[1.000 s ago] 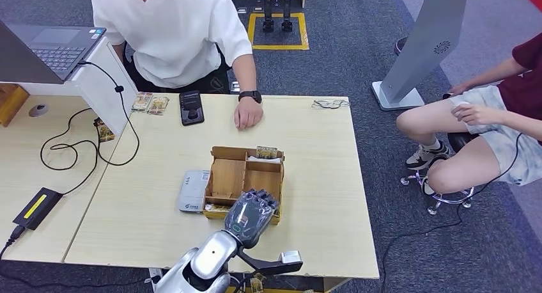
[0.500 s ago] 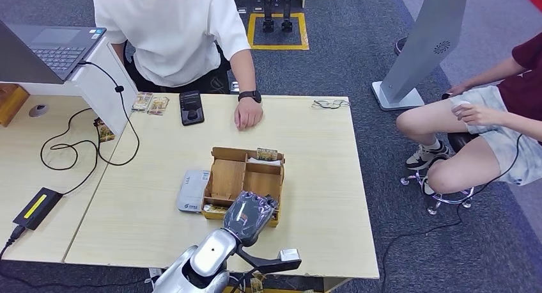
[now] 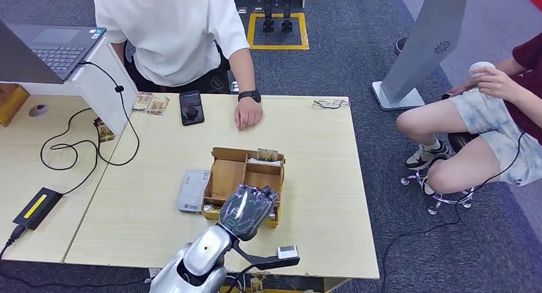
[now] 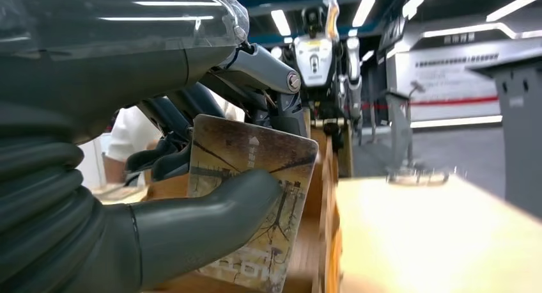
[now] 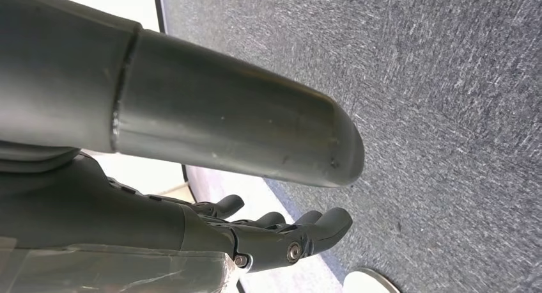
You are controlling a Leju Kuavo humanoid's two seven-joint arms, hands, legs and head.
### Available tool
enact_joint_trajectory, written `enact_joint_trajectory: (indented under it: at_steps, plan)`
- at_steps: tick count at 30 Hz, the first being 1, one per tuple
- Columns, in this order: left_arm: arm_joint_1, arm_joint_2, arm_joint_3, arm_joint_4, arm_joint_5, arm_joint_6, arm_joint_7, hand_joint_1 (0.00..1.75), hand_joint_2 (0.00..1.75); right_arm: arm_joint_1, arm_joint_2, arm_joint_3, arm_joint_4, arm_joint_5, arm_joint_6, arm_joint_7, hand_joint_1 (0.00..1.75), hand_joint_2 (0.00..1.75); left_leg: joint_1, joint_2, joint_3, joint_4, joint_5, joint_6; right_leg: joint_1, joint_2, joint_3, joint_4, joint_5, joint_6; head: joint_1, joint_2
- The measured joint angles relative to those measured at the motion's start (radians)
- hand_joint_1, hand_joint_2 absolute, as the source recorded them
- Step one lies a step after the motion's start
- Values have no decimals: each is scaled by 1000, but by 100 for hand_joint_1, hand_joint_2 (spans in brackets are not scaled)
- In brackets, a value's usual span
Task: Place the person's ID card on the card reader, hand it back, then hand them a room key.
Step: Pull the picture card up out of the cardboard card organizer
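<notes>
- The left hand (image 3: pixel 246 210) is seen low in the centre of the head view, over the near edge of the wooden box (image 3: pixel 245 175); the box's front compartments are partly hidden beneath it.
- In the left wrist view, a room key card (image 4: pixel 255 197) is pinched between the thick thumb and the darker fingers (image 4: pixel 166 162); its lower edge is cut off by the frame, and its print is too blurred to read.
- The card reader (image 3: pixel 192 190) lies just left of the box, its right edge partly covered by the box wall.
- The right hand (image 5: pixel 268 232) is seen over grey carpet, fingers loosely extended and slightly apart, nothing held.
- The person's hand (image 3: pixel 248 112) rests on the table's (image 3: pixel 319 178) far edge, in the upper middle of the frame; a dark phone (image 3: pixel 191 107) lies to its left.
- The ID card cannot be made out for certain.
</notes>
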Motion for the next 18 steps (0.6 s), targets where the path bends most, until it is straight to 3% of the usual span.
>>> enact_joint_trajectory:
  at_steps: [12,18]
  plan:
    - [-23,-26,52,-207,91,1,-55,175,175,1,0,8,1,0,-2,-7,0,0,0,0,0,0,0,0,0,0,0,0,0,0,0,0]
    - [-96,-42,79,-241,141,-50,-63,175,175,-11,0,16,9,0,-3,-15,0,0,0,0,0,0,1,0,0,0,0,0,1,0,0,0]
